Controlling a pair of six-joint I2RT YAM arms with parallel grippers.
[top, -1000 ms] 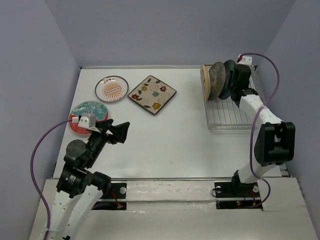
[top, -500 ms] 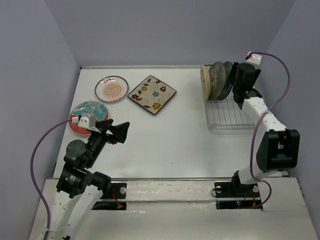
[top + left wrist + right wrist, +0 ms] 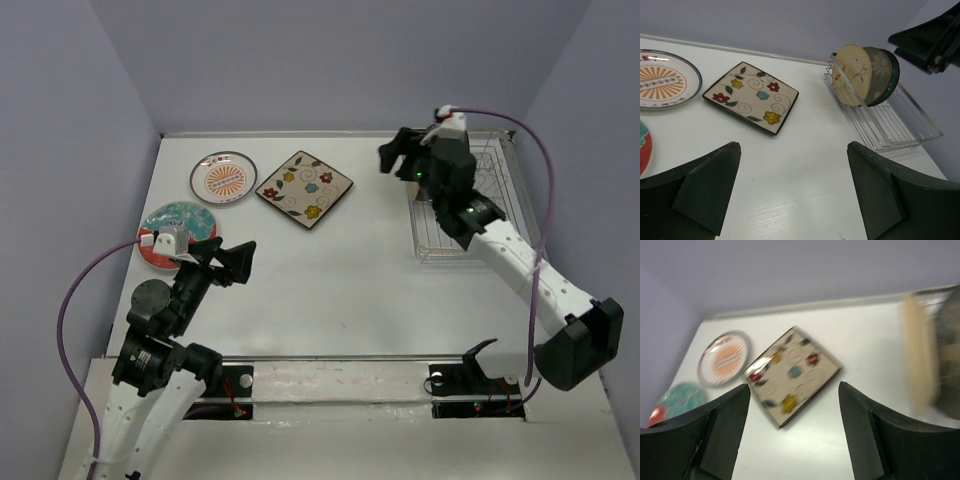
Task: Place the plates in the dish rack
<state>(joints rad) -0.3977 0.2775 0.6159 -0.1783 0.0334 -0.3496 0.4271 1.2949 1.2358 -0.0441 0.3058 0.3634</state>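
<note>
Since my right arm swung off the far end of the rack in the last second, the white table [image 3: 340,290] looks much the same, but the job is a step further on. The dish rack [image 3: 892,127], at the table's far right, has three plates on edge at its far end: the cream bird plate [image 3: 852,72] in front, the grey tree plate [image 3: 880,67] behind it and the dark teal plate [image 3: 895,70] last. Three more lie flat at far left: the square floral plate [image 3: 304,189], the orange-sunburst plate [image 3: 223,178] and the teal-and-red plate [image 3: 178,216]. The right gripper [image 3: 398,152] has let go and now hangs beside the rack, fingers spread and empty, facing the square one, which I'd take next. The left gripper [image 3: 792,170] waits wide open, holding nothing.
</note>
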